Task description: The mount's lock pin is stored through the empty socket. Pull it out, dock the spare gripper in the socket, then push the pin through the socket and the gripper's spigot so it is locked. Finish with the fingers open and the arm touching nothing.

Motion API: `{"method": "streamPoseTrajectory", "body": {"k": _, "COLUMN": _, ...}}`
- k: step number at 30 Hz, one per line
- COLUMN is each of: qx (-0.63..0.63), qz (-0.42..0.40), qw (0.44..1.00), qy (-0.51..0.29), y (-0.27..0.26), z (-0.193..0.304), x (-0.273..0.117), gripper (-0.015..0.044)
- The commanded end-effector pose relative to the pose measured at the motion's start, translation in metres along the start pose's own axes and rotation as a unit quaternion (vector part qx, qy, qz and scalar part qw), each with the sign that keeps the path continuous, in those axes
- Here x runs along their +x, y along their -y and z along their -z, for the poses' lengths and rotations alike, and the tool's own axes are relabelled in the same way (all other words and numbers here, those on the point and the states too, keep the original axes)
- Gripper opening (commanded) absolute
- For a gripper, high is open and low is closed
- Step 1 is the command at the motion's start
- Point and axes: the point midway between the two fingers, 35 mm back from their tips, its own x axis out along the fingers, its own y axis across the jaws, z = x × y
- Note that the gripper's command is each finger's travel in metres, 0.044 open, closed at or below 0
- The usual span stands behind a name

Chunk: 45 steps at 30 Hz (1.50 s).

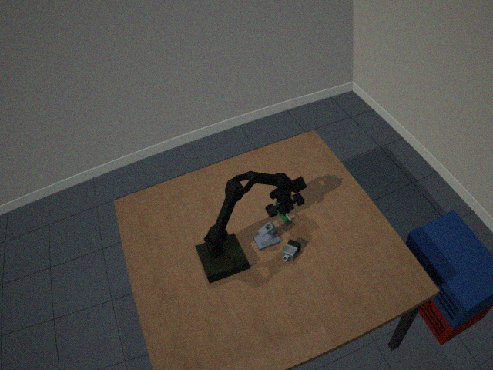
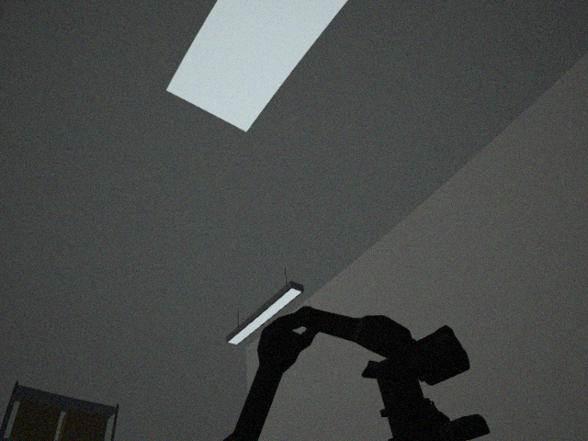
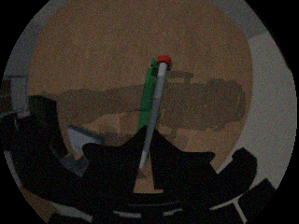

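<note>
My gripper [image 1: 283, 212] [image 3: 148, 129] is shut on the lock pin, beyond the mount as seen from the arm's base. The lock pin [image 3: 156, 103] is a slim grey rod with a red end, running out past the fingertips. A green bar [image 3: 147, 100] [image 1: 284, 217] shows close beside it; whether they touch is unclear. The grey mount [image 1: 262, 241] [image 3: 85, 138] stands near the arm's base, with its socket block tilted up; no pin shows in it. The spare gripper [image 1: 290, 250], grey with a dark end, lies on the table, apart from the mount. Fingertips are out of frame in the exterior view.
The wooden table [image 1: 223, 318] carries the arm's dark base [image 1: 223, 260]. The mount lies below and to the left of the held pin in the top view, the spare gripper below and slightly to the right. A blue box [image 1: 457, 258] stands beyond the table's right edge. Lighting is dim, with arm shadows.
</note>
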Motion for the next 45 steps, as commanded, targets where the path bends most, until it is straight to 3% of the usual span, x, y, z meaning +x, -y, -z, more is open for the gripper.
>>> {"method": "streamPoseTrajectory", "body": {"k": 1, "qx": 0.001, "qz": -0.003, "qw": 1.0, "qy": 0.0, "y": -0.001, "z": 0.001, "x": 0.004, "gripper": 0.0}}
{"method": "streamPoseTrajectory", "body": {"k": 10, "qx": 0.0, "qz": 0.0, "qw": 1.0, "qy": 0.0, "y": 0.0, "z": 0.0, "x": 0.0, "gripper": 0.0}}
{"method": "streamPoseTrajectory", "body": {"k": 27, "qx": 0.001, "qz": -0.005, "qw": 1.0, "qy": -0.001, "y": -0.003, "z": -0.001, "x": -0.015, "gripper": 0.044}}
{"method": "streamPoseTrajectory", "body": {"k": 45, "qx": 0.008, "qz": -0.025, "qw": 1.0, "qy": -0.003, "y": -0.015, "z": -0.005, "x": -0.061, "gripper": 0.044}}
